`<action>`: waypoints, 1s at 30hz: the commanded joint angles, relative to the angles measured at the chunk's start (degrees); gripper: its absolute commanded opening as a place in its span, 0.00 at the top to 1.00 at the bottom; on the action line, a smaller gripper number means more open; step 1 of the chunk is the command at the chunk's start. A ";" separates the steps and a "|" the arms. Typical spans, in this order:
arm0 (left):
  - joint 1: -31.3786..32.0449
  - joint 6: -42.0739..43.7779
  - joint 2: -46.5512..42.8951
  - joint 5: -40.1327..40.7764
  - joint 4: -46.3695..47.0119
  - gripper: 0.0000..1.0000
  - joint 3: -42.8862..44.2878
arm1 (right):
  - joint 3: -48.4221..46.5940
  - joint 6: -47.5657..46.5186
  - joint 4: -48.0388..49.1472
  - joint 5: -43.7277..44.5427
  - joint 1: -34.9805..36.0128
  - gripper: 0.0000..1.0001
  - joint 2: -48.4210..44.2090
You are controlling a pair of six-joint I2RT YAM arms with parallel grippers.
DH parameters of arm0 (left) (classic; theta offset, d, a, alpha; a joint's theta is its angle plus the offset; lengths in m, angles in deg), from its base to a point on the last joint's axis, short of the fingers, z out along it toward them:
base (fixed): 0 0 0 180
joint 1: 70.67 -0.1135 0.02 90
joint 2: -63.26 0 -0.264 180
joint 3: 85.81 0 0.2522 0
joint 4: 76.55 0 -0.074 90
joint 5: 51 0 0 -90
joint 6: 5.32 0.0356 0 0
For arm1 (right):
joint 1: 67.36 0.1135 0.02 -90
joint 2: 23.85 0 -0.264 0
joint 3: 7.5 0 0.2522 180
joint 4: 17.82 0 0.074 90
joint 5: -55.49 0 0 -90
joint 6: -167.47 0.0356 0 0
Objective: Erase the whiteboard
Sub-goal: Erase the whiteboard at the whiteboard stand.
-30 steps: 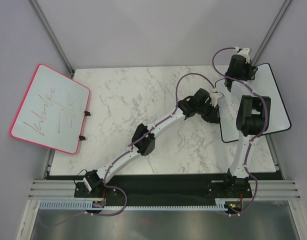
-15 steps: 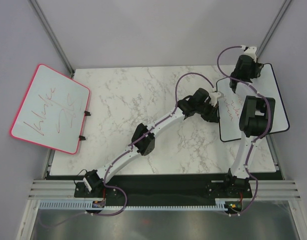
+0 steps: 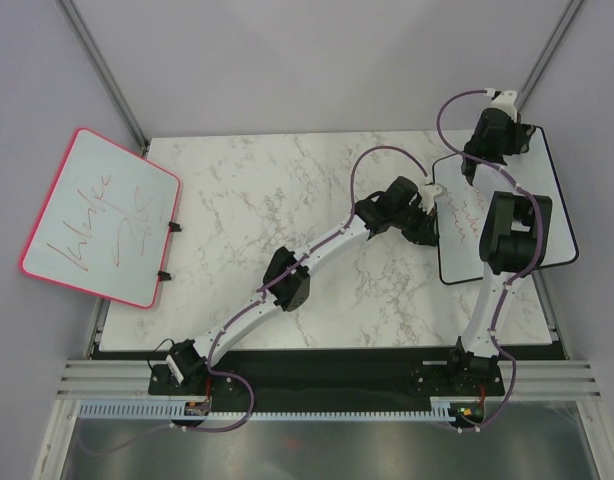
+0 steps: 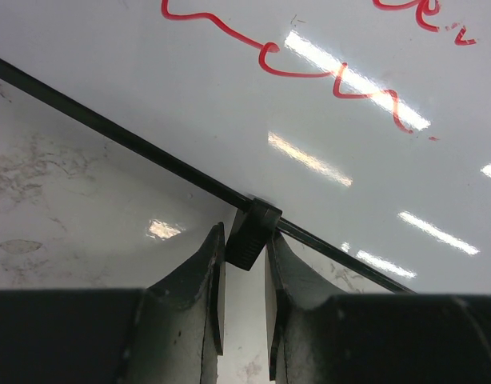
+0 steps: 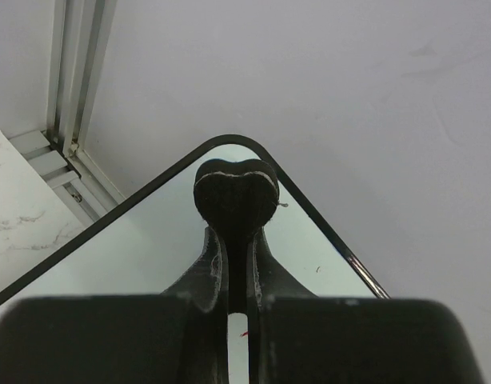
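On the marble table (image 3: 287, 190), at its right end and overhanging its right edge: the whiteboard (image 3: 537, 165), tilted, its right side raised, with a thin black frame and rounded corners. Across its white face, on the part nearer the table's middle: red handwriting (image 4: 341, 80), not yet wiped. On the frame's side facing the table's centre: a small ribbed black tab (image 4: 252, 232).

Clamped on that tab from both sides: left gripper (image 4: 245, 244), jaws only narrowly parted, the tab filling the gap, fingers low over the marble just beside the frame. Stretched diagonally from the table's near left corner to that spot: the left arm (image 3: 287, 275).

Over the board's far part, toward the table's far right corner: right gripper (image 5: 236, 232), fingers pressed almost together, pinching a dark rounded pad (image 5: 235, 190) with a pale rim. Impossible to tell whether the pad touches the board.

Beyond the table's left edge, tilted and well apart from the rest: a pink-framed board (image 3: 102, 215) with red scribbles, and two black clips (image 3: 172, 228) on its side facing the table.
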 commanded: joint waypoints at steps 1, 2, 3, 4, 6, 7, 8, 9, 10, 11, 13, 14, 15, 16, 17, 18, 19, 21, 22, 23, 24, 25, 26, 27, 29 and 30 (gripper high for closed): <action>-0.75 -5.30 1.37 0.69 -4.63 0.98 0.95 | 3.79 -2.10 1.67 2.34 -0.43 1.00 -2.75; -0.75 -5.30 1.37 0.69 -4.71 0.98 1.03 | 5.47 -2.10 2.28 2.26 0.00 1.00 -3.46; -0.75 -5.30 1.37 0.69 -4.72 0.98 0.95 | 7.23 -2.10 2.90 2.17 0.09 1.00 -4.25; -0.84 -5.30 1.37 0.60 -4.80 0.98 0.94 | 10.47 -1.41 3.95 2.17 0.27 1.00 -6.08; -0.75 -5.30 1.37 0.69 -4.80 0.98 0.95 | 13.82 -0.61 5.10 2.34 0.36 1.00 -8.20; -0.84 -5.22 1.37 0.60 -4.80 0.98 0.94 | 17.32 -0.43 7.28 2.61 0.27 1.00 -10.30; -0.75 -5.21 1.37 0.69 -4.80 0.98 0.94 | 18.92 -0.52 8.43 2.69 0.10 1.00 -11.45; -0.75 -5.21 1.37 0.77 -4.80 0.98 0.94 | 20.33 -0.35 9.31 2.78 0.10 1.00 -12.51; -0.75 -5.13 1.37 0.77 -4.89 0.98 0.94 | 22.34 0.18 9.50 2.78 0.01 1.00 -14.52; -0.66 -5.13 1.37 0.77 -4.80 0.98 0.94 | 23.23 2.27 8.98 2.78 0.01 1.00 -15.58; -0.66 -5.04 1.37 0.86 -4.80 0.98 0.94 | 26.12 5.00 7.84 1.48 0.27 1.00 -19.00; -0.75 -4.95 1.29 0.86 -4.80 0.98 0.94 | 27.19 7.11 7.74 1.20 0.45 1.00 -19.98; -0.66 -4.95 1.37 0.86 -4.89 0.98 0.94 | 28.16 7.56 7.74 0.94 0.45 1.00 -20.68; -0.75 -4.95 1.29 0.86 -4.89 0.98 0.94 | 29.21 7.48 7.91 0.42 0.62 1.00 -21.30; -0.66 -4.95 1.29 0.95 -4.89 0.98 0.94 | 29.48 7.13 8.00 0.76 0.80 1.00 -21.22; -0.66 -4.86 1.29 0.95 -4.89 0.98 1.03 | 29.31 5.65 8.00 0.94 0.89 1.00 -20.96; -0.57 -4.86 1.29 1.04 -4.89 0.98 0.95 | 28.79 5.11 7.92 1.02 0.80 1.00 -20.26; -0.57 -4.78 1.29 0.95 -4.89 0.98 0.94 | 27.82 3.36 7.92 0.50 0.80 1.00 -18.77; -0.57 -4.78 1.29 1.04 -4.89 0.98 0.94 | 25.38 2.65 7.48 -0.02 0.71 1.00 -17.80; -0.57 -4.78 1.29 1.04 -4.89 0.98 0.94 | 23.35 2.30 6.35 -0.12 0.54 1.00 -16.66; -0.57 -4.78 1.29 1.04 -4.89 0.98 0.94 | 20.98 2.03 3.72 0.23 0.36 1.00 -15.43; -0.49 -4.78 1.29 1.04 -4.89 0.98 1.03 | 16.00 1.59 2.48 0.41 0.19 1.00 -12.63; -0.49 -4.78 1.29 1.13 -4.89 0.98 1.03 | 13.51 1.33 1.25 0.41 -0.16 1.00 -11.21; -0.57 -4.78 1.29 1.04 -4.89 0.98 1.03 | 11.31 0.80 -0.33 0.32 -0.25 1.00 -8.59; -0.57 -4.86 1.29 1.13 -4.89 0.98 1.03 | 5.25 -0.69 -1.66 0.58 -0.26 1.00 -6.03; -0.57 -4.86 1.29 1.04 -4.89 0.98 1.03 | 3.31 -0.96 -3.49 0.50 -0.26 1.00 -3.93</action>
